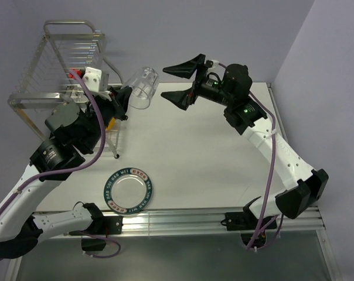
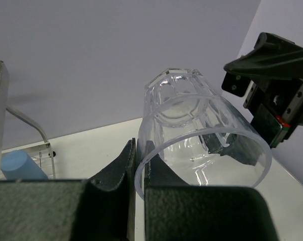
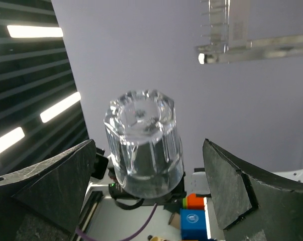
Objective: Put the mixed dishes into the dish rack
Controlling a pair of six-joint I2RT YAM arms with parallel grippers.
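Note:
My left gripper (image 1: 125, 99) is shut on the rim of the small clear glass (image 1: 143, 88), holding it tilted in the air just right of the dish rack (image 1: 60, 64); the rim wall sits pinched between the jaws (image 2: 139, 165). The faceted glass (image 2: 199, 125) points its base toward my right gripper (image 1: 170, 82), which stands open a short way to its right, touching nothing. In the right wrist view the glass (image 3: 144, 145) hangs between the spread fingers (image 3: 61, 181). The silver plate (image 1: 128, 190) with its dark green lettered rim lies flat near the front edge. A light blue cup (image 2: 22, 165) shows by the rack.
The chrome wire rack stands at the back left on slim legs (image 1: 116, 146). Orange and blue blocks (image 3: 194, 216) show below the glass in the right wrist view. The right arm (image 1: 276, 152) runs along the table's right side.

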